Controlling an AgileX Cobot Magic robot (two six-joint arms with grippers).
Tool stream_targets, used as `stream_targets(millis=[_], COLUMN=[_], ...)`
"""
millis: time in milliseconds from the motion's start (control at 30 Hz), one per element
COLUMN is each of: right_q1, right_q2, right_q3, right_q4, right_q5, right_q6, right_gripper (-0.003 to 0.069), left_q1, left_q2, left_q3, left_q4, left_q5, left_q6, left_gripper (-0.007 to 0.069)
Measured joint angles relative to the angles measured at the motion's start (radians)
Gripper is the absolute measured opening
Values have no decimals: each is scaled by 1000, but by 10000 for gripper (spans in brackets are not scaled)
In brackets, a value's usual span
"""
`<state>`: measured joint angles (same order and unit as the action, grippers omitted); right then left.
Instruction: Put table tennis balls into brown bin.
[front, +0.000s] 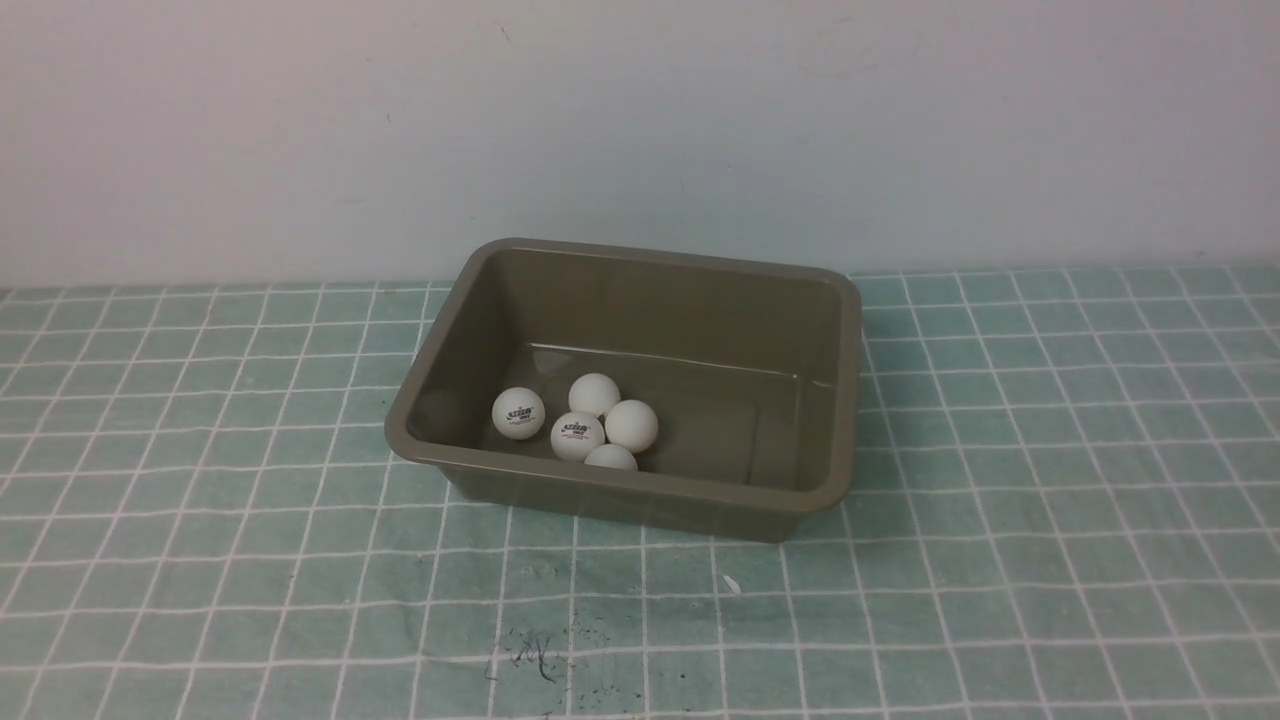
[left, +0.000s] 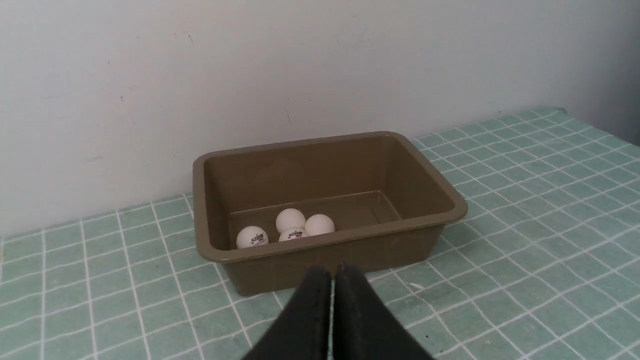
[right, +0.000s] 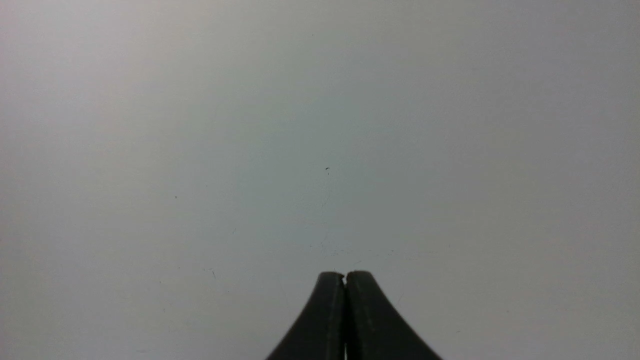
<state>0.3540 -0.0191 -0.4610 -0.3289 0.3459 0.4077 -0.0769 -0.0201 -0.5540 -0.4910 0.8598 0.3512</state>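
Observation:
The brown bin (front: 840, 400) stands on the checked cloth near the wall. Several white table tennis balls (front: 577, 435) lie clustered on its floor at the near left, two showing a dark logo; a fifth one peeks over the near rim. In the left wrist view the same bin (left: 450, 200) holds the balls (left: 290, 220). My left gripper (left: 332, 272) is shut and empty, hovering short of the bin's near wall. My right gripper (right: 345, 276) is shut and empty, facing only the plain wall. Neither arm shows in the front view.
A green cloth with a white grid (front: 1050, 500) covers the table. A pale wall (front: 640, 120) rises right behind the bin. A small white fleck (front: 731, 584) and dark smudges (front: 530, 655) mark the cloth in front of the bin.

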Motion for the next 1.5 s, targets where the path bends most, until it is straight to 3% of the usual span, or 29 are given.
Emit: stream_targets(millis=[67, 233, 333, 433, 633, 1500], right_q1=[0, 0, 0, 0, 0, 0], right_q2=[0, 0, 0, 0, 0, 0], right_q3=[0, 0, 0, 0, 0, 0], right_q4=[-1, -1, -1, -1, -1, -1], right_q5=[0, 0, 1, 1, 2, 3], right_q6=[0, 0, 0, 0, 0, 0], right_gripper=[-10, -10, -10, -10, -10, -10], left_q1=[0, 1, 8, 9, 9, 9], left_q2=[0, 0, 1, 1, 2, 2], left_q3=[2, 130, 274, 425, 577, 578], left_q4=[13, 152, 346, 439, 459, 460], left_q5=[-13, -253, -399, -464, -471, -477], left_q6=[6, -29, -162, -282, -305, -305], left_gripper=[-5, -5, -5, -5, -5, -5])
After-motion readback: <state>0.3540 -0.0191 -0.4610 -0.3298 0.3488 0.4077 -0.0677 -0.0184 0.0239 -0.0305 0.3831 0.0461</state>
